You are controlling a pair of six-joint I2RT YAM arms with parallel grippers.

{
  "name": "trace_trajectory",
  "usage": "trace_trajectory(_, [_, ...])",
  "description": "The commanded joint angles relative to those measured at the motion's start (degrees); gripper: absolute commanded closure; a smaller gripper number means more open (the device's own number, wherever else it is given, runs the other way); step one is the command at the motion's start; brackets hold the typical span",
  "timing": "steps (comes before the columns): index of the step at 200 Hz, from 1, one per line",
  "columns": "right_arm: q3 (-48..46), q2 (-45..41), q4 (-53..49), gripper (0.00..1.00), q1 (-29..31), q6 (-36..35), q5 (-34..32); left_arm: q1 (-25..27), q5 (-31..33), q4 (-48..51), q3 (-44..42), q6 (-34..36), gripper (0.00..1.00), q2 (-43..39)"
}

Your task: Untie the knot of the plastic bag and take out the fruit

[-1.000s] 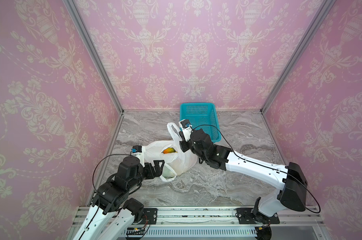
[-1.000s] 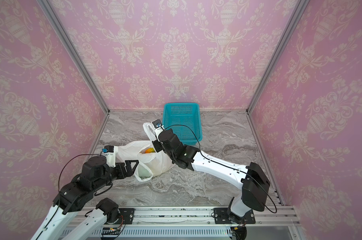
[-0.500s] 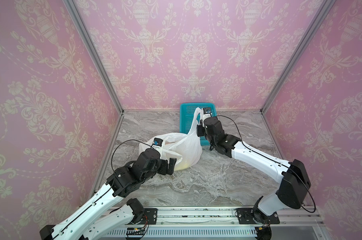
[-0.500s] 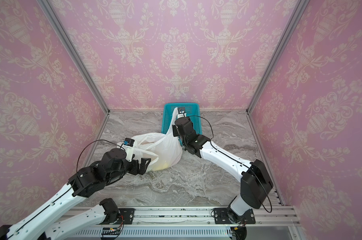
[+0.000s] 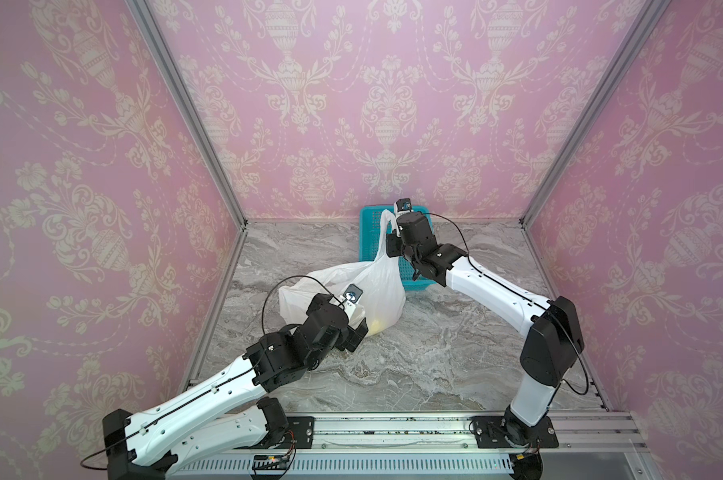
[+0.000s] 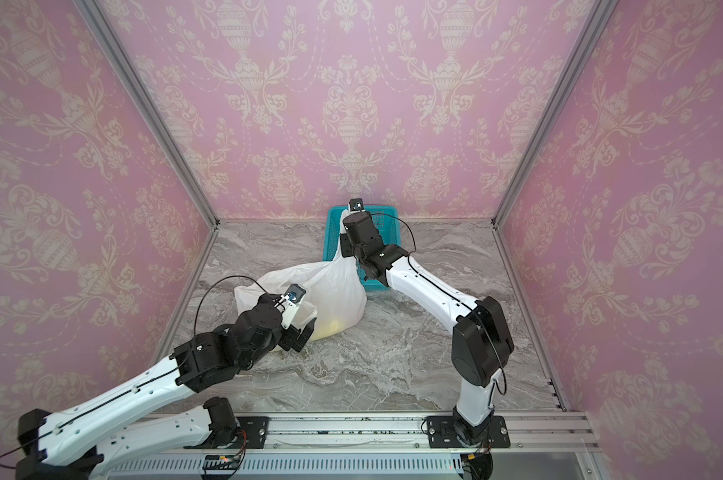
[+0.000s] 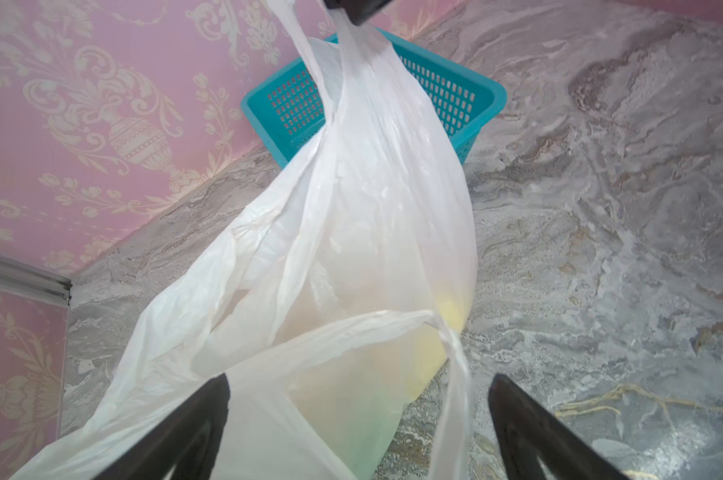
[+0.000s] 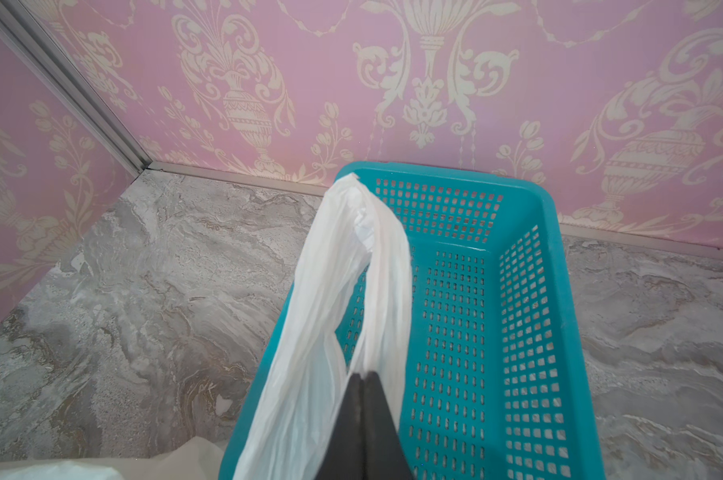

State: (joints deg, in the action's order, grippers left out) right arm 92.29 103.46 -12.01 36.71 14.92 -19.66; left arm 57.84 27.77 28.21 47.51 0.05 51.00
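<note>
a white plastic bag (image 5: 376, 286) sits on the marble-patterned worktop (image 5: 434, 353), just in front of a teal basket (image 5: 368, 232), as two robot arms work at opening it. the right claw (image 8: 364, 380) is pinched tight on one handle loop (image 8: 351, 249) and holds it up above the basket's near left corner, so the plastic stretches in a taut sheet from the bag's body to the claw. the left claw (image 7: 357, 395) stands wide, holding nothing, its two fingers straddling the bag's low front side, where a second handle strip (image 7: 372, 324) hangs loose across the plastic. no tied knot shows in any view; the two handles look apart, so the untying appears done and the step in hand is spreading the bag's mouth. the fruit (image 7: 451, 311) is inside the bag, showing only as yellow and faint green shapes through the thin plastic at its lowest part, resting on the worktop. none has been taken out, and the basket is empty. the next move likely calls for the left claw to close on the loose handle or the near rim and draw it away from the raised side, opening a gap wide enough to reach the fruit without dragging the light bag along.
</note>
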Motion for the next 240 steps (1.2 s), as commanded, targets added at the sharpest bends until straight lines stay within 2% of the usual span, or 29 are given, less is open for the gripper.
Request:
trace_trajectory(1, [3.41, 1.73, -2.56, 1.00, -0.71, 0.64, 1.77, 3.41, 9.87, -7.90, -2.16, 7.91, 0.01, -1.67])
trace_trajectory(38, [2.44, 0.61, -2.17, 1.00, -0.86, 1.00, 2.83, 3.41, 15.01, -10.85, -4.53, 8.47, 0.01, -2.91])
trace_trajectory(62, [-1.04, -1.93, -0.35, 1.00, -0.85, 1.87, 3.96, 3.32, 23.42, -14.17, -7.18, 8.47, 0.01, -1.26])
trace_trajectory(73, [-3.74, -3.55, 1.22, 1.00, -0.85, 2.60, 4.59, 3.10, 25.01, -15.55, -7.93, 8.55, 0.03, -0.73])
trace_trajectory(77, [-4.72, -4.10, 1.82, 1.00, -0.92, 2.86, 4.77, 2.85, 24.93, -15.78, -8.01, 8.32, 0.08, -0.50])
trace_trajectory(99, [-9.73, -7.35, 5.45, 1.00, -0.84, 4.35, 5.60, -1.64, 19.78, -12.73, -6.09, 3.08, 0.65, -0.33])
trace_trajectory(107, [-10.97, -8.25, 6.28, 1.00, -0.83, 4.82, 6.12, -4.49, 17.65, -10.91, -3.98, 0.33, 0.81, -0.66])
trace_trajectory(116, [-12.01, -9.16, 7.17, 1.00, -0.74, 5.32, 6.81, -7.69, 15.11, -9.46, -2.65, -1.82, 0.90, -1.43])
trace_trajectory(128, [-12.93, -10.14, 8.01, 1.00, -0.74, 5.95, 7.48, -10.63, 12.90, -9.72, -1.93, -2.90, 0.92, -3.07])
trace_trajectory(136, [-13.25, -10.69, 8.22, 1.00, -0.68, 6.06, 7.93, -11.57, 11.92, -10.09, -1.42, -3.25, 0.89, -4.15])
trace_trajectory(141, [-13.30, -11.04, 8.32, 1.00, -0.67, 6.19, 8.10, -11.62, 11.15, -10.02, -1.00, -3.26, 0.82, -4.73])
trace_trajectory(145, [-13.41, -11.24, 8.27, 1.00, -0.61, 6.18, 8.15, -11.69, 10.03, -9.82, -0.65, -3.09, 0.72, -5.10])
trace_trajectory(149, [-13.41, -11.38, 8.33, 1.00, -0.59, 6.18, 8.20, -11.70, 8.69, -9.51, -0.35, -2.87, 0.57, -5.44])
trace_trajectory(156, [-13.40, -11.61, 8.41, 1.00, -0.59, 6.13, 8.12, -11.67, 6.27, -8.77, -0.06, -2.34, 0.24, -5.80])
trace_trajectory(160, [-13.31, -11.74, 8.41, 1.00, -0.64, 6.05, 8.08, -11.68, 4.54, -8.48, -0.05, -1.91, 0.13, -6.09])
trace_trajectory(165, [-13.11, -11.74, 8.26, 1.00, -0.60, 5.94, 8.00, -11.64, 2.39, -8.24, -0.26, -1.30, 0.06, -6.49])
trace_trajectory(188, [-10.63, -10.04, 6.65, 1.00, -0.59, 4.99, 7.80, -10.02, -6.91, -8.56, -3.17, 3.43, 0.01, -9.13])
trace_trajectory(201, [-7.70, -7.82, 4.66, 1.00, -0.73, 3.99, 7.63, -5.54, -9.14, -11.80, -5.14, 7.12, 0.01, -11.33])
trace_trajectory(221, [-2.16, -3.54, 1.25, 1.00, -1.47, 2.84, 7.79, 2.26, -6.30, -17.62, -10.49, 13.29, 0.01, -13.78])
trace_trajectory(240, [3.03, 0.25, -2.31, 1.00, -2.37, 1.88, 8.01, 5.58, 0.21, -20.53, -12.99, 18.13, 0.01, -13.19])
